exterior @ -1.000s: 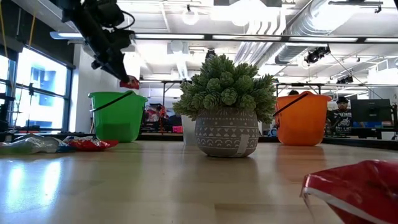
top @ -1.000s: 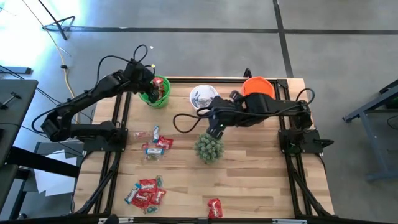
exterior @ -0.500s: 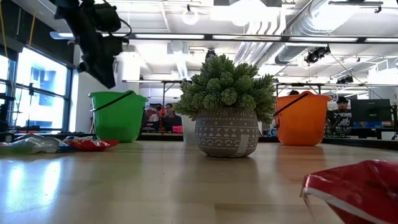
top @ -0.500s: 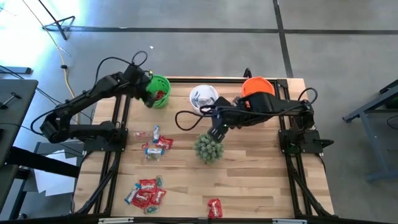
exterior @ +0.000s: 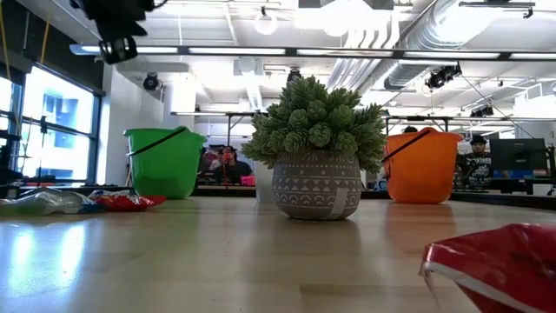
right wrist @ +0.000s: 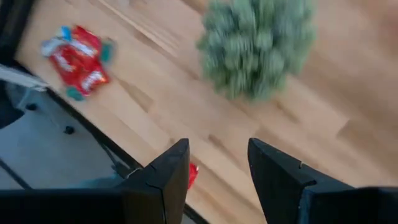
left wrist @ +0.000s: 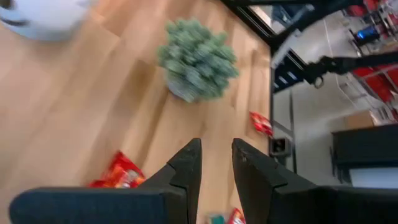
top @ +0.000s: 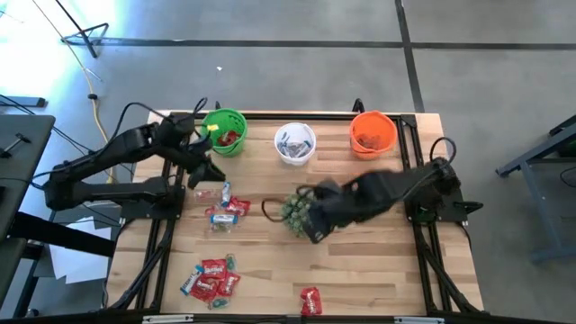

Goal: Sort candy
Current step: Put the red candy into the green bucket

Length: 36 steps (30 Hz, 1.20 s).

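Near the bench's left edge, left gripper (top: 200, 169) hovers below the green cup (top: 225, 131), fingers slightly parted, empty. Right gripper (top: 309, 222) hangs over the spiky plant (top: 297, 212) mid-bench, fingers apart, empty. Candy (top: 223, 208) lies in a cluster left of centre; a second heap (top: 211, 278) sits at the front-left corner, one red piece (top: 310, 300) by the front edge.

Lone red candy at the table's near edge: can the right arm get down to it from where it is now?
Probably yes. The right gripper, open and empty, hangs beside the plant, which stands off the path; bare table lies between it and the red candy.
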Available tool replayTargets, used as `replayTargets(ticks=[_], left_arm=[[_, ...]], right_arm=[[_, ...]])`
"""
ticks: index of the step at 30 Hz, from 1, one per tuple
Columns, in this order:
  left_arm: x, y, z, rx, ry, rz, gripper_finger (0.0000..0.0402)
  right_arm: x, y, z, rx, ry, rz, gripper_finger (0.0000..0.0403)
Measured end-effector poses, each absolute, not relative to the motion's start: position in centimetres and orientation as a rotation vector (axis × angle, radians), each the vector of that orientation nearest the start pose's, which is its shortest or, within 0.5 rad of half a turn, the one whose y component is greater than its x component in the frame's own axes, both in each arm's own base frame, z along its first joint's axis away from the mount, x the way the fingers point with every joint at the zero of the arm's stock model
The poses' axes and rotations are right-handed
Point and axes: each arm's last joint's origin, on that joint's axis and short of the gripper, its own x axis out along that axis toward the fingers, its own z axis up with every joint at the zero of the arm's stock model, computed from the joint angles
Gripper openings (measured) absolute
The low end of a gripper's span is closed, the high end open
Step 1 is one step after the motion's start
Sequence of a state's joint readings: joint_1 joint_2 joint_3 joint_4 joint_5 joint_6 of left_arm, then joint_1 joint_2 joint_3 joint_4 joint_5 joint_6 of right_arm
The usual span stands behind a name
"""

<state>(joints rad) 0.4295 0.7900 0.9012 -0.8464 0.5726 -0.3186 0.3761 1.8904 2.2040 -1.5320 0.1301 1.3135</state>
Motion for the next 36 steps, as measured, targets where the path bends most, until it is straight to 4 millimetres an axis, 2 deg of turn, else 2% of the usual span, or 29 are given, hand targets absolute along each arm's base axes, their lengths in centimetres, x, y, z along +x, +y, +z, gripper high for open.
replayTargets(ticks=[7, 14, 18, 22, 26, 31, 36], left_arm=[[13.8, 1.8, 31.7, -0.666, 0.722, -0.102, 0.0074], [14.6, -0.4, 32.3, -0.713, 0.708, -0.165, 0.0074], [14.9, -1.7, 32.9, -0.694, 0.659, -0.241, 0.0074], [15.2, -2.5, 33.6, -0.716, 0.599, -0.265, 0.0074], [15.4, -3.0, 34.2, -0.761, 0.551, -0.302, 0.0074], [15.3, -3.5, 34.3, -0.79, 0.547, -0.309, 0.0074], [15.2, -4.1, 34.4, -0.775, 0.556, -0.332, 0.0074]], right_arm=[[33.4, 18.4, 31.0, 1.047, 1.229, -0.603, 0.0158], [33.9, 23.2, 23.6, 1.362, 1.005, -0.441, 0.0158], [32.2, 24.5, 20.5, 1.426, 0.963, -0.446, 0.0158], [30.2, 25.5, 18.7, 1.439, 1.023, -0.528, 0.0158], [29.7, 26.9, 19.2, 1.473, 1.031, -0.489, 0.0158], [31.5, 29.1, 19.5, 1.466, 1.015, -0.46, 0.0158], [33.5, 31.0, 17.6, 1.365, 1.105, -0.517, 0.0158]])
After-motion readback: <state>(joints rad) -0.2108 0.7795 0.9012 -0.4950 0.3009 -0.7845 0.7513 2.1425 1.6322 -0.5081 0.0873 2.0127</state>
